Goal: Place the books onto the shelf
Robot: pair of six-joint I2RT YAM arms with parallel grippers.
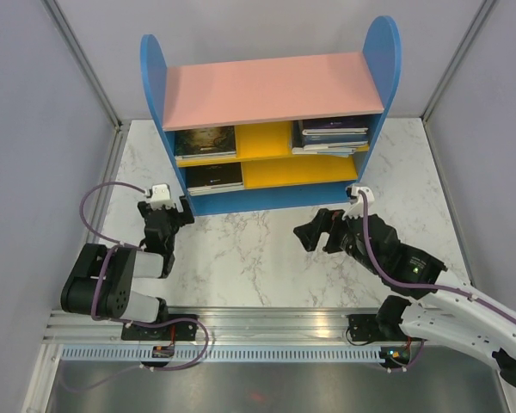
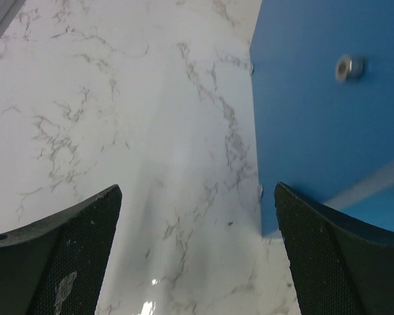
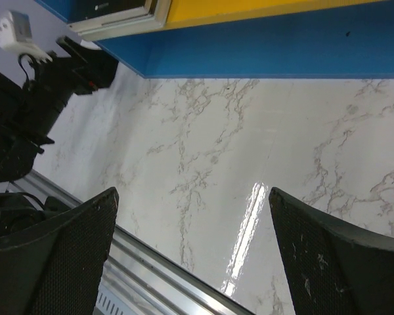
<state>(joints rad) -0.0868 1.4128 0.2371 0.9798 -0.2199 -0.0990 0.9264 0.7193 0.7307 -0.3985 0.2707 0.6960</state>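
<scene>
And there it is, 1 shelf [image 1: 267,90] on the table [image 1: 241,258], with 2 blue side panels [image 1: 152,77], 1 pink top board [image 1: 284,82] and 2 yellow boards [image 1: 262,139]. Now 1 small stack of books upper left, 1 small stack lower left, plus 1 stack [image 1: 331,135] upper right (several in it, too tightly packed to count). Down front, 2 robot arms [image 1: 112,280].

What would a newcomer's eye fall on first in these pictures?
The shelf, blue-sided with a pink top, stands far back on the marble table. Books lie on its yellow boards: two small stacks at left, a stack at upper right. Before it, the left gripper and right gripper hang open, empty.
</scene>
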